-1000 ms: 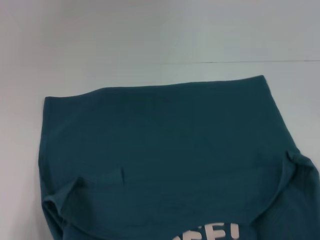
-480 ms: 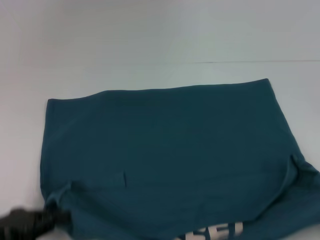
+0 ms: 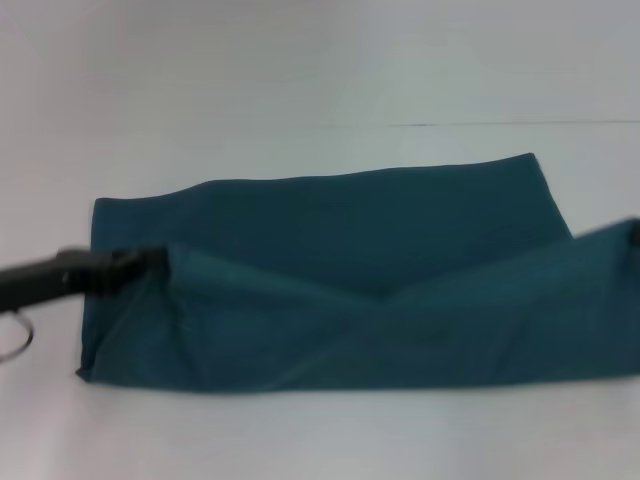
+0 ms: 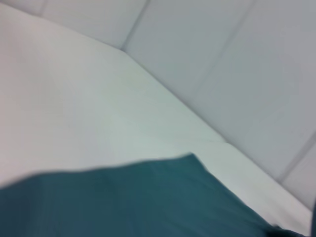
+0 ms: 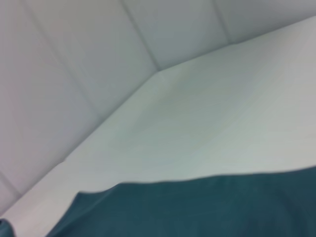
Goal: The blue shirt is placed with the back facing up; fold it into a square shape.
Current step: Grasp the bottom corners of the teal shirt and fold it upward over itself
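The shirt (image 3: 340, 290) lay across the middle of the white table (image 3: 300, 80), spread from left to right. Its near part was lifted and carried toward the far side, so it stood as a raised fold over the flat far layer. The top line of that fold sagged in the middle and rose at both ends. The far edge of the flat layer ran from the left end up to a corner at the far right.

The left gripper (image 3: 150, 262) reached in from the left edge and was clamped on the left end of the raised fold, holding that corner up off the table. A thin loop of cable hung below its arm.

The right gripper (image 3: 634, 234) showed only as a dark bit at the right edge, just at the lifted right end of the fold. Its fingers were closed, most likely on the cloth.

Both wrist views showed only a stretch of the shirt's teal cloth against the table and the pale wall panels beyond.
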### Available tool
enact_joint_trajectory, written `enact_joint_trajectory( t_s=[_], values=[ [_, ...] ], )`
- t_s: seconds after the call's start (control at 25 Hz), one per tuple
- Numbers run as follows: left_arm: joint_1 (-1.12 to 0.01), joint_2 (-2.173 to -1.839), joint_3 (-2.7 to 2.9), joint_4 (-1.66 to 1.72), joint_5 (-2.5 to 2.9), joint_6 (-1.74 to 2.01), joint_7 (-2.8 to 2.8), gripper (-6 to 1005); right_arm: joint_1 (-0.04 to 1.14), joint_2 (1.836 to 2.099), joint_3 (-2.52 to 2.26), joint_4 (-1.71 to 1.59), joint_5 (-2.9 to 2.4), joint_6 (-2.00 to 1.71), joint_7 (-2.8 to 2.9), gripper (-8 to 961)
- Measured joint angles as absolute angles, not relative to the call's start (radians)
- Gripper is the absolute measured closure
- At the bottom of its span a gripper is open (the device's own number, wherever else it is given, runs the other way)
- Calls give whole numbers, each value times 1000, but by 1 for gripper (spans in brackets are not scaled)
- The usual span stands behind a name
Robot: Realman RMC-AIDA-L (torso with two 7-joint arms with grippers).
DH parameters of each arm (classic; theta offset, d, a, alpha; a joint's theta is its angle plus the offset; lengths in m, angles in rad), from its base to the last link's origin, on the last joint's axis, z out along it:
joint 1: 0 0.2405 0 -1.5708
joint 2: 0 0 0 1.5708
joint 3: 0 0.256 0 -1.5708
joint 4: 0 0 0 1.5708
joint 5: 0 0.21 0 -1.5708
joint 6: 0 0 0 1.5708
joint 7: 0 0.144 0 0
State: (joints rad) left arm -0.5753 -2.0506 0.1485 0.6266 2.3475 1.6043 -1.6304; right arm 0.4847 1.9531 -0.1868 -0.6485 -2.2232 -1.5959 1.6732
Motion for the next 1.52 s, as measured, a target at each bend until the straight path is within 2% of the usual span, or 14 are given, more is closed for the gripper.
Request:
enact_joint_trajectory(
  t_s=[0.36,0.6,0.8,1.24,1.52],
  values=[
    [-705,-2070,178,548,2321,1182,-1641,983,648,1952,-235,-505,-2223,-1203,1669,921],
    [-738,-2114,225,538,2290,936,-1612,983,729,1979,-286,-417,-2222,-931,1615,921],
    [-750,-2132,262,537,2226,805,-1583,983,769,1994,-291,-385,-2189,-818,1544,921],
    [-760,-2140,334,525,2092,709,-1505,982,800,2001,-299,-365,-2123,-748,1484,920],
    [-776,-2138,342,535,2070,685,-1492,982,830,1996,-305,-364,-2120,-721,1483,920]
  ],
)
